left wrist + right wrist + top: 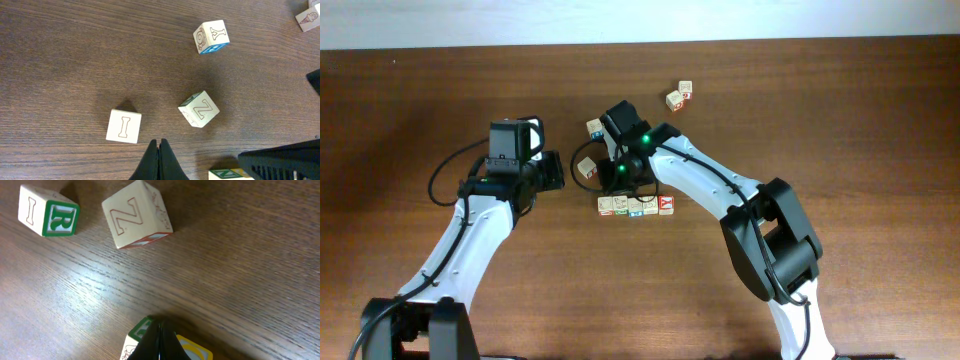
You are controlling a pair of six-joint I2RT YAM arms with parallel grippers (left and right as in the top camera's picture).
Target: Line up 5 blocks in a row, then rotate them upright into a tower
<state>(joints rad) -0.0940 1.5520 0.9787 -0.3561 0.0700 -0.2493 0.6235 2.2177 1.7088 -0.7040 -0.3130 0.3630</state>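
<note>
Near the middle of the surface (840,100), a row of blocks (636,206) lies edge to edge. Loose ones are scattered on its far side: a Z block (199,109) turned askew, an I block (123,126) near it, a Y block (211,36) farther off, and a pair (680,96) well apart toward the far right. The right tool (161,330) is pinched fully closed and empty, its tip poised over a block with green and yellow faces (195,352). Whether it touches that block cannot be told. Closed fingers likely serve as a single point for pushing a corner round, not for gripping. The left tool (160,150) is likewise closed on nothing, and sits near the I block, probably so as not to crowd the other arm.
</note>
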